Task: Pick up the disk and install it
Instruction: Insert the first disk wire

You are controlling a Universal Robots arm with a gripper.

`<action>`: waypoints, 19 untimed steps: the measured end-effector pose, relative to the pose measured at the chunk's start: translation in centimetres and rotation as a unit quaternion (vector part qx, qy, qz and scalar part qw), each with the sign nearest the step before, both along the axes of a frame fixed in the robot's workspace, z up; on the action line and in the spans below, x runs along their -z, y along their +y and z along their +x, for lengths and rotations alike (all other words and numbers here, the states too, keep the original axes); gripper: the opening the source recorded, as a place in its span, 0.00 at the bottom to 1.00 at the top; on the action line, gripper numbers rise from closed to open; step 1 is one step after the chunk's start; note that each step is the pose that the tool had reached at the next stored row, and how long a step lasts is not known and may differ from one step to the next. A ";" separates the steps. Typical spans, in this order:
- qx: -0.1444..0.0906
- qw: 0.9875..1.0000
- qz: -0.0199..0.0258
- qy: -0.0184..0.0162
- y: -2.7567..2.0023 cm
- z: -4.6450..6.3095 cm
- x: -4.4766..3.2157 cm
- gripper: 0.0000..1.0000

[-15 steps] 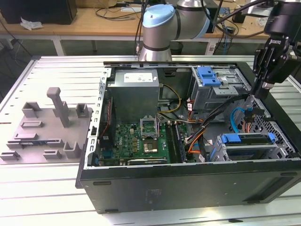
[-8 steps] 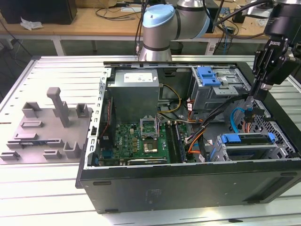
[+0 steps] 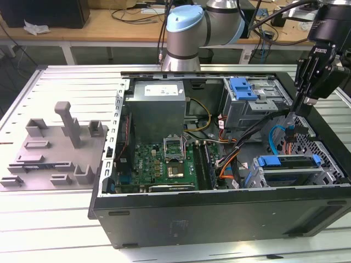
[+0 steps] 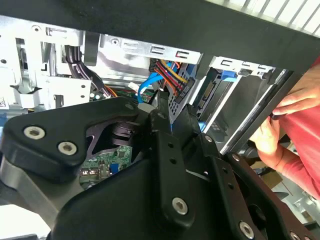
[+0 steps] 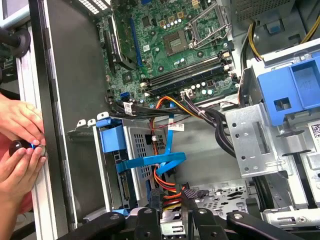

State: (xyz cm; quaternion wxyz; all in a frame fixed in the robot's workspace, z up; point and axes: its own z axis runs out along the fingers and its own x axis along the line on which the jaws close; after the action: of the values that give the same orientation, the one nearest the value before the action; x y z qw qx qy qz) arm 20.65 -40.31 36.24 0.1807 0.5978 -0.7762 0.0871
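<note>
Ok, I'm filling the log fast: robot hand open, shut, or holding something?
Robot hand: partly open; it hangs by the cables inside the case.

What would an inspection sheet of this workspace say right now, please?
Surface: slatted metal table, carrying an open computer case.
Job's things: disk sits in the case's drive cage, blue carrier showing.
Clutter: grey fixture on the table, at the exterior view's left.
Grippers: gripper hangs over the case, near the blue cable.
Cables: blue cable and coloured wires run loose beside the cage.
Surroundings: a person's hands at the case's edge.
</note>
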 end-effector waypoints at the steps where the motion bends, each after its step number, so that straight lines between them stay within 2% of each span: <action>1: 0.000 1.000 0.000 0.000 -0.11 0.2 0.00 0.31; 4: 0.000 1.000 0.000 0.001 -0.38 0.6 0.01 0.31; 10: 0.000 1.000 0.000 0.001 -1.15 0.6 0.28 0.31; 14: 0.000 1.000 0.000 0.001 -1.20 0.6 0.90 0.31; 19: 0.000 1.000 0.000 0.001 -1.32 0.6 1.31 0.31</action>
State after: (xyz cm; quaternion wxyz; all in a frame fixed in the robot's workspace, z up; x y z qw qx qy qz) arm 21.25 -41.63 34.92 0.1812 0.5977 -0.7761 0.0867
